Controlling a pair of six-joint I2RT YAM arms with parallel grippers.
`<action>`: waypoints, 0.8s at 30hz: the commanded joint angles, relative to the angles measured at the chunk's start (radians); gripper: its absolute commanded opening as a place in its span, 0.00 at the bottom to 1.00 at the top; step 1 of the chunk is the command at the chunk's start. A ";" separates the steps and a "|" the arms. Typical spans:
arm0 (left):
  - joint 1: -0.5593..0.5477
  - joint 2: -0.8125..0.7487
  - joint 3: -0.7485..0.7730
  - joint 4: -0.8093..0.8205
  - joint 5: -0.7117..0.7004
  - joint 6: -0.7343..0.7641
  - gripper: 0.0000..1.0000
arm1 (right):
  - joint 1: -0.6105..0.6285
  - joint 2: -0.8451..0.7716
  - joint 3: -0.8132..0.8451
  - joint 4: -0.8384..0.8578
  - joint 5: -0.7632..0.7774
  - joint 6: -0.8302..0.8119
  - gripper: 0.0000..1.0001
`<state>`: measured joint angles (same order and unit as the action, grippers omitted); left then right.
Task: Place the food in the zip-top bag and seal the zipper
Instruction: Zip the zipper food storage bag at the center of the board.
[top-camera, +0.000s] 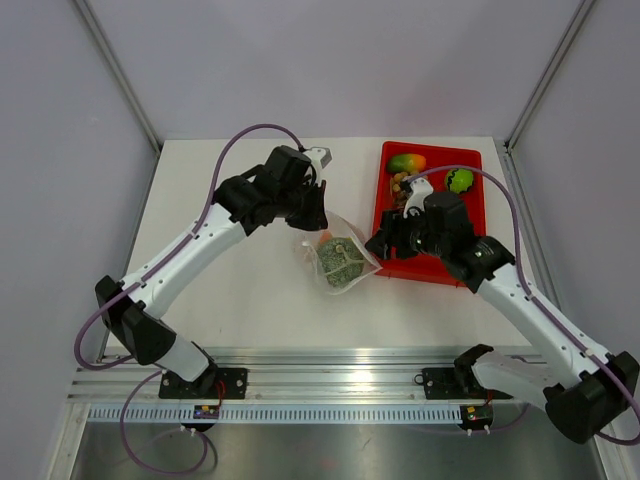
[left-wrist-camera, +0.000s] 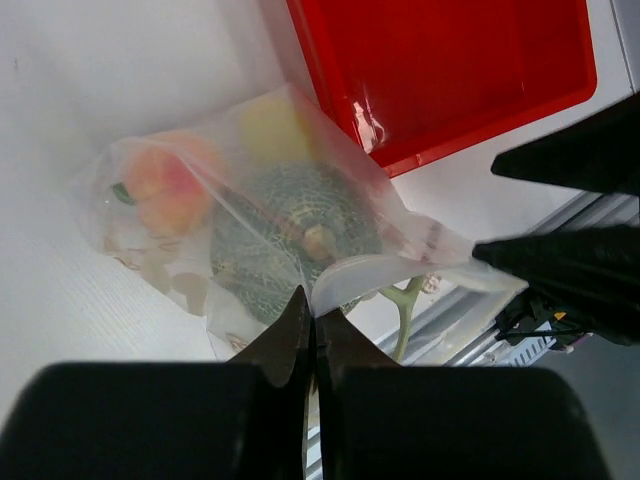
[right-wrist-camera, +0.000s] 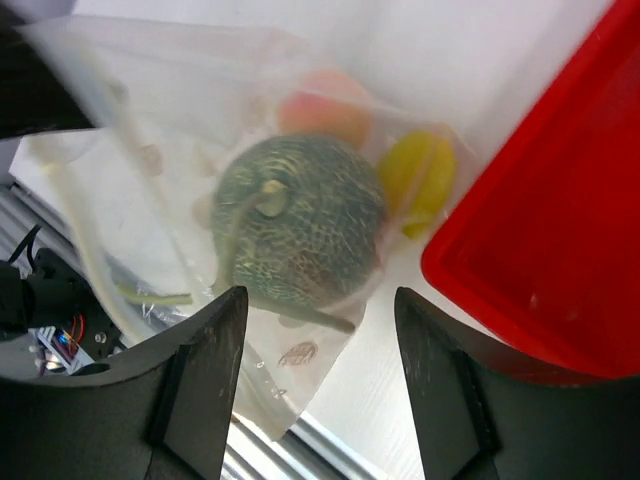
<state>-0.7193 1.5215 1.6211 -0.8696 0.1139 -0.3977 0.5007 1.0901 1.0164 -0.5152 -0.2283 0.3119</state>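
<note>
- Left tool (left-wrist-camera: 312, 335): clenched; I am pinching mouth edge of bag (left-wrist-camera: 150, 270), probably lifting it for loading.
- Right tool (right-wrist-camera: 320, 300): released, hovering over bag, carrying nothing.
- Bag: lying on tabletop (top-camera: 230, 300); melon (left-wrist-camera: 290, 225), peach (left-wrist-camera: 165, 185) and yellow piece (left-wrist-camera: 270, 130) sitting inside.
- Tray (top-camera: 470, 157): mango (top-camera: 407, 162), watermelon (top-camera: 460, 180) and brown cluster (top-camera: 400, 183) waiting; near wall crowding bag.

red tray (left-wrist-camera: 450, 80) cut by frame edge, longan cluster (top-camera: 399, 181) partly behind right arm (top-camera: 500, 270)
</note>
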 joint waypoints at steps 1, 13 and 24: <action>0.012 0.000 0.037 0.066 0.053 -0.016 0.00 | 0.071 -0.155 -0.082 0.187 0.067 -0.112 0.68; 0.031 0.011 0.000 0.098 0.073 -0.095 0.00 | 0.133 -0.200 -0.124 0.241 0.007 -0.229 0.73; 0.032 0.031 0.020 0.086 0.056 -0.102 0.00 | 0.280 -0.067 -0.062 0.245 0.145 -0.208 0.74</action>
<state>-0.6926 1.5597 1.6199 -0.8433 0.1516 -0.4858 0.7448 1.0027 0.8970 -0.3004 -0.1581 0.1085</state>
